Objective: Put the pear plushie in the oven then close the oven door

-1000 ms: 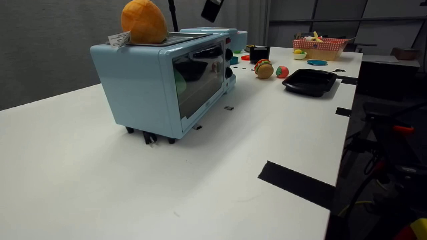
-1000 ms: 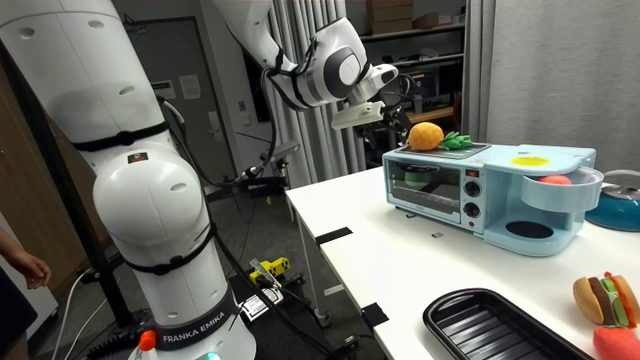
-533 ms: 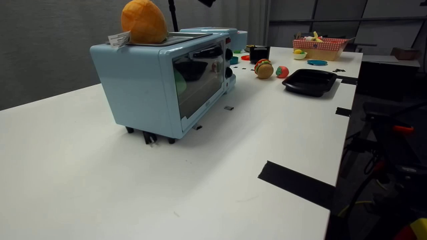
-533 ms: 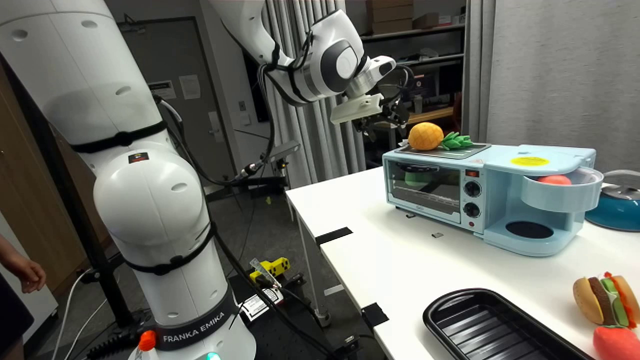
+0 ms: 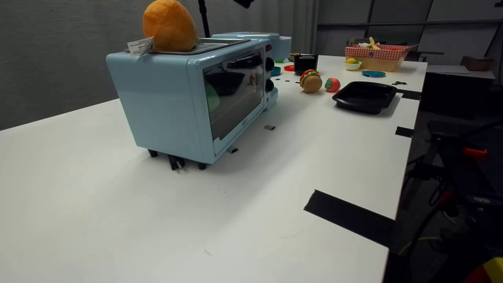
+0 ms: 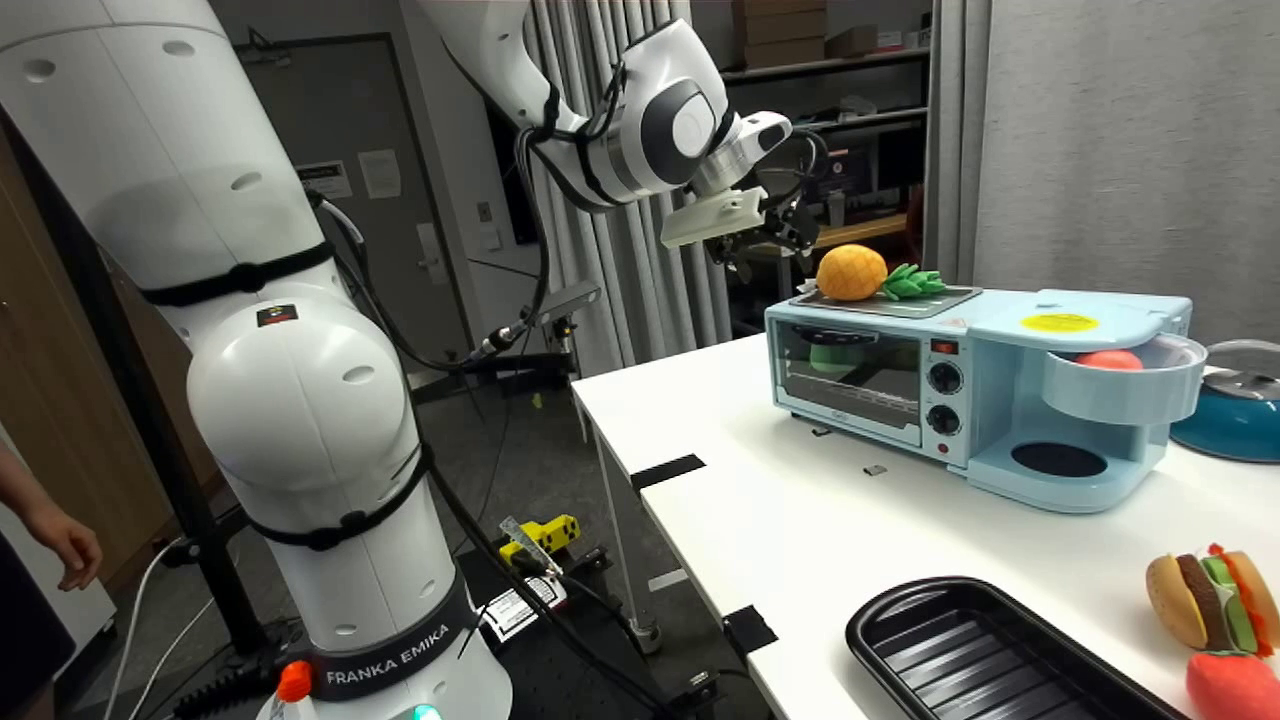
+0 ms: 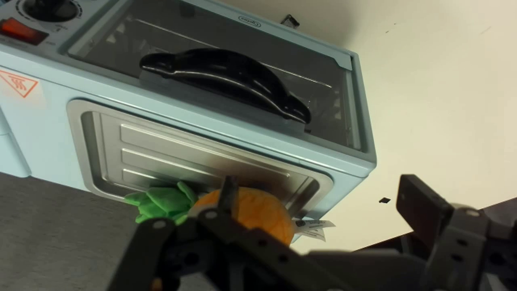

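The light-blue oven (image 5: 165, 102) stands on the white table, also in an exterior view (image 6: 850, 412). Its oven door (image 5: 238, 94) is shut in both exterior views; its window and black handle face me in the wrist view (image 7: 226, 76). The light-green pear plushie (image 5: 212, 98) shows through the window, inside the oven at its outer end, also in an exterior view (image 6: 838, 357). My gripper (image 6: 765, 262) hovers above and beside that end, touching nothing. In the wrist view it (image 7: 324, 198) is open and empty, one finger overlapping the orange plushie, the other over the table.
An orange pineapple plushie (image 6: 852, 273) lies on the metal tray (image 7: 161, 137) on the oven's top. A black pan (image 6: 1000, 640), burger (image 6: 1210, 600) and strawberry (image 6: 1232, 686) are near the front. A basket (image 5: 383, 65) is farther along. A person's hand (image 6: 70, 545) shows at the side.
My gripper rose slightly between one second and half a second ago, and has held still since. The oven, its shut door and the pear plushie inside have not moved.
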